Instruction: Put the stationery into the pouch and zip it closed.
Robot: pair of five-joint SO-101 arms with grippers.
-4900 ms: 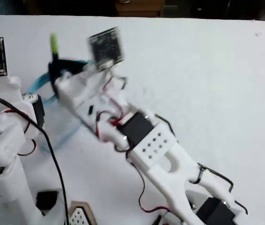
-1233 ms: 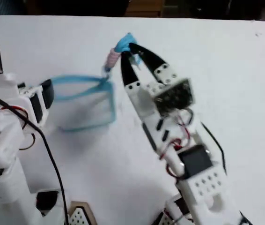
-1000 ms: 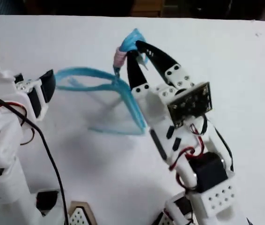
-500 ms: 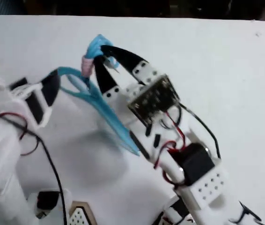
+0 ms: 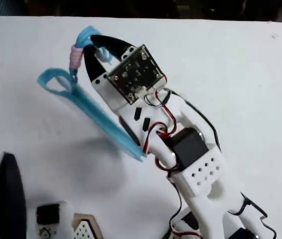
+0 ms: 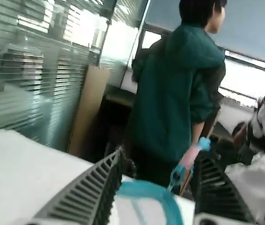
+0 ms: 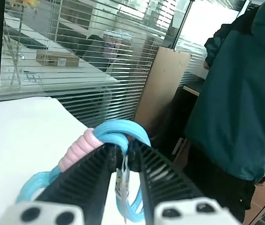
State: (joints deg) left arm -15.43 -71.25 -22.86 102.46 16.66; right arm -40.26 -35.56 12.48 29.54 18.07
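1. Well, left gripper (image 6: pixel 160 159) is released, fingers spread; the high view shows just one dark finger (image 5: pixel 6 199), cut off at 7 o'clock.
2. Pouch (image 5: pixel 98 117) tipped on edge over the table (image 5: pixel 240 74), running 10 to 5 o'clock; contents unreadable.
3. Right gripper (image 5: pixel 88 45) clenched on the pull loop (image 5: pixel 83 36) at 11 o'clock.
4. Since half a second ago the left gripper has let the pouch go and backed off.

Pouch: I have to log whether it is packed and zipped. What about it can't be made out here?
- Contents: in the high view the pouch hangs edge-on from the right gripper, partly behind the arm; no inside shows.
- Zip: too thin and blurred there; the left wrist view's bottom edge cuts the pouch off.
- Right wrist view: the fingers, shut on the pull loop, hide the pouch's body.
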